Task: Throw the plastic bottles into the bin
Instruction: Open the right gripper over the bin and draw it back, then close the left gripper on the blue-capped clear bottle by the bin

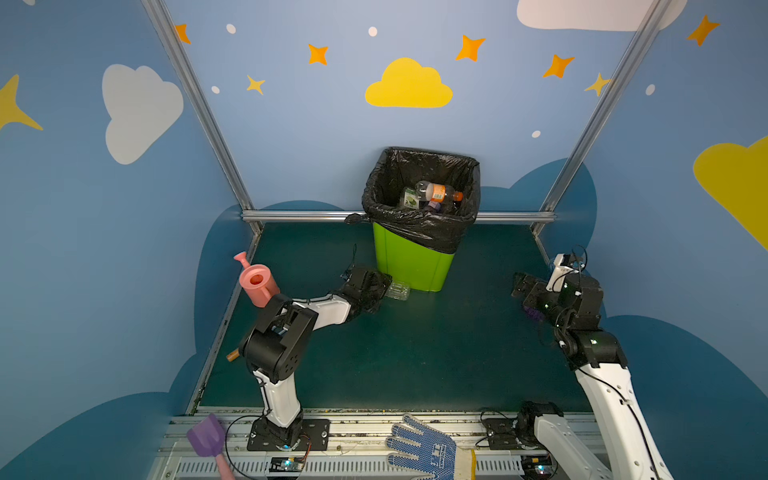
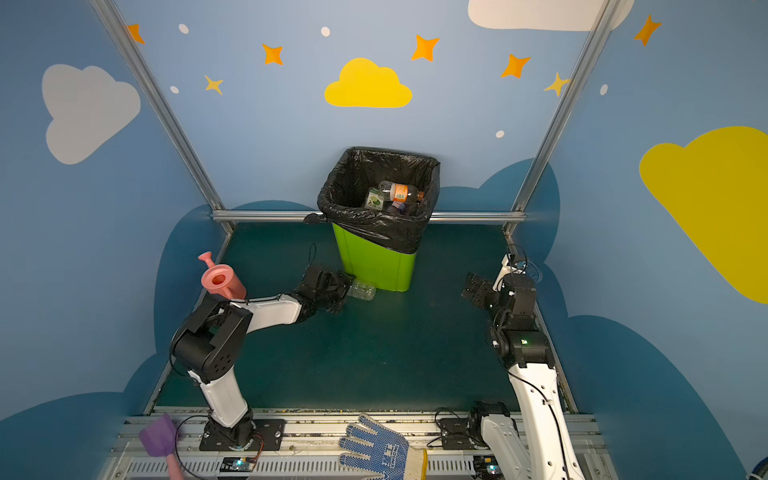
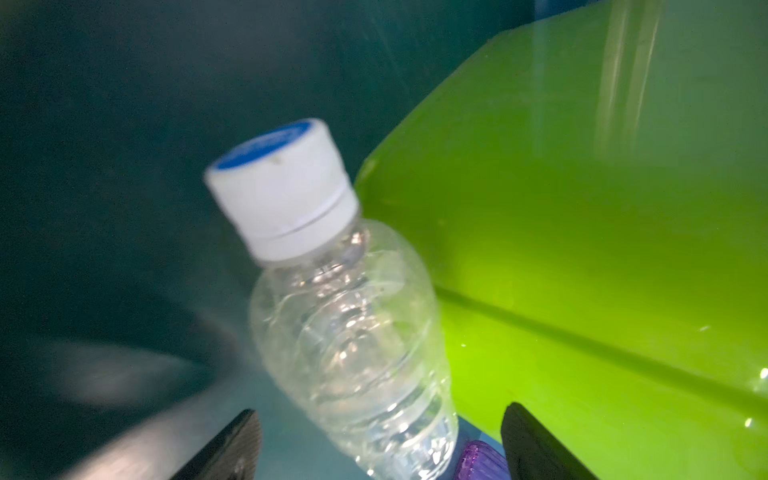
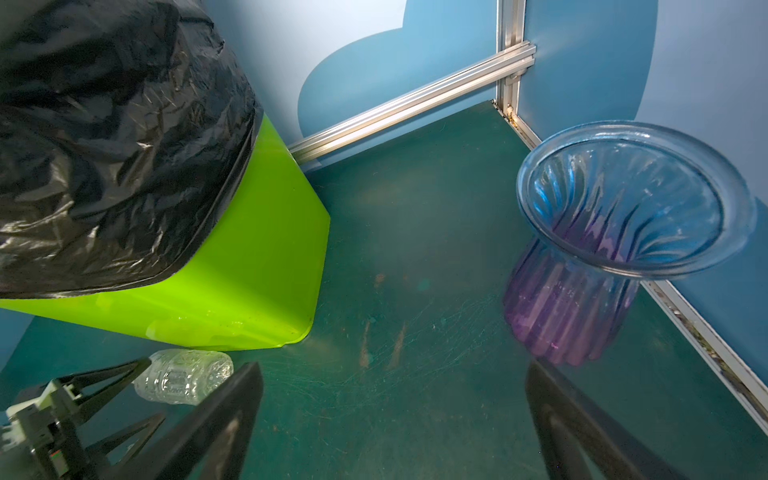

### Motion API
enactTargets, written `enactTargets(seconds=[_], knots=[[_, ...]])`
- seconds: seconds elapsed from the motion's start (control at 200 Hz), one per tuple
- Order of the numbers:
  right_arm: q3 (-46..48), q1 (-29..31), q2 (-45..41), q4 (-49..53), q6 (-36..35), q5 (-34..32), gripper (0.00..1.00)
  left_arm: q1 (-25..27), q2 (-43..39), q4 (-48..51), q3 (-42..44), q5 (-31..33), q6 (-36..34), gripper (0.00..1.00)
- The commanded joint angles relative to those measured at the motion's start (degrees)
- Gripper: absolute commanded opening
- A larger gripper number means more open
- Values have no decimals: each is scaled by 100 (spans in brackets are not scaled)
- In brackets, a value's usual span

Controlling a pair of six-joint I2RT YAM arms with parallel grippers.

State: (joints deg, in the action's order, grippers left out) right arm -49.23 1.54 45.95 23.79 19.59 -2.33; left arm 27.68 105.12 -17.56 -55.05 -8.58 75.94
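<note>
Green mat [image 1: 457, 353] | left jaws apart, straddling clear bottle [image 3: 353, 332] beside bin [image 3: 582, 249], not gripping | right jaws wide, empty

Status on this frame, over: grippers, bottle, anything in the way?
Left gripper open, jaws astride the clear bottle lying at the foot of the bin, not clamped. Right gripper open, empty. Small purple thing beside the bottle's base, close to the jaws.

No writing is readable: print on the clear bottle's [image 3: 353, 353] cap [image 3: 282, 187] and on labels of the bottles [image 1: 437, 192] inside the bin [image 1: 411, 262] is too blurred.
</note>
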Motion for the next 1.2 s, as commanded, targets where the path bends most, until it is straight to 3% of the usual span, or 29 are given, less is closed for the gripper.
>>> enactTargets(seconds=[0.0, 0.2, 0.475, 0.711, 0.976, 1.196], knots=[[63, -55, -54, 47, 140, 114, 98, 35, 254, -127, -129, -23, 347, 84], [63, -149, -105, 99, 115, 89, 98, 66, 634, -388, -93, 77, 836, 77], [89, -258, -139, 171, 117, 193, 98, 124, 868, -383, -160, 294, 1101, 76], [72, -339, -126, 203, 128, 219, 98, 125, 928, -888, 143, 454, 1424, 48], [98, -386, -87, 164, 188, 240, 98, 48, -268, -596, 607, 982, 858, 46], [116, -398, -9, 69, 186, 234, 98, -271, -2270, 478, 567, 1450, -335, 48]])
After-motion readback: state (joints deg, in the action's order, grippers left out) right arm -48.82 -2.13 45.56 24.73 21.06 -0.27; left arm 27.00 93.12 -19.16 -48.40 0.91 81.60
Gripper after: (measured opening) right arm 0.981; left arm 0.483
